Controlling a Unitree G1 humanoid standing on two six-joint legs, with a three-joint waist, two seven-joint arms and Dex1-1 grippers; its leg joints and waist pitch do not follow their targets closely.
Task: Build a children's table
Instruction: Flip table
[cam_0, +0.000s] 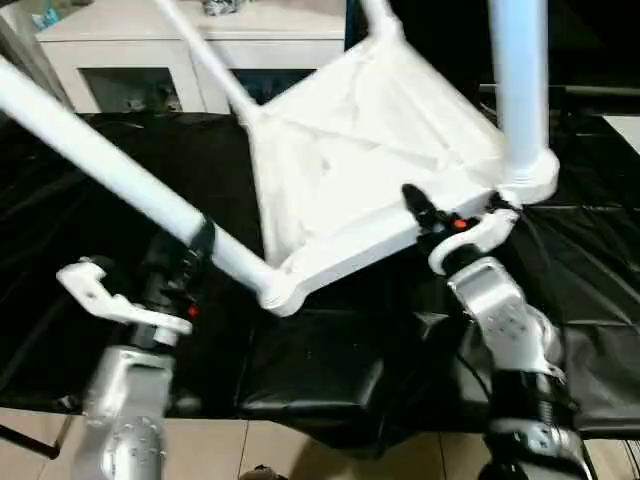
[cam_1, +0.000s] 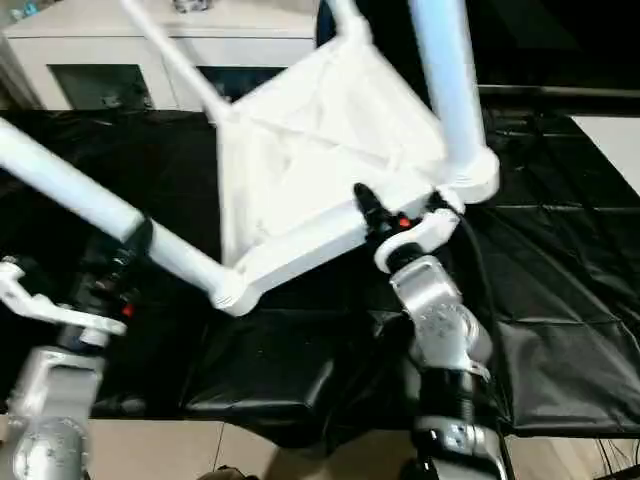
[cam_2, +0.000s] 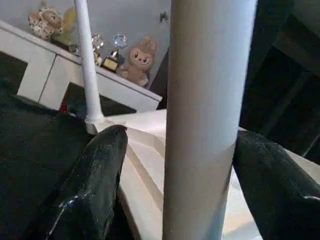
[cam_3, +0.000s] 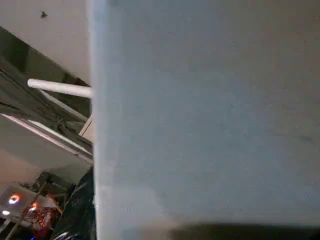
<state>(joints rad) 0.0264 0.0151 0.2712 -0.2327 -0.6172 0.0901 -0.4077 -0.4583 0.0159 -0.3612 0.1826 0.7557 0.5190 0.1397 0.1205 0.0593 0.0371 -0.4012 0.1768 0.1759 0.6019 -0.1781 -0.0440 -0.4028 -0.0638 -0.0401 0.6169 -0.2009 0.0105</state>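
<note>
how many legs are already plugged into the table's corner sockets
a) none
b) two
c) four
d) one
c) In the left eye view the tilted children's table has a leg at each of its four corners; the left gripper sits at the near-left one and the right gripper is on the table's near edge.

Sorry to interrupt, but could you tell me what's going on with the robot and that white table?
The robot is assembling a children's table, which is upside down and tilted over the black-covered worktop, with all four tube legs in their corner sockets. The left pincer has its open fingers on either side of the near-left leg, with a gap on one side only. The right pincer is at the tabletop's near edge, beside the near-right leg. A white cabinet stands behind.
</note>
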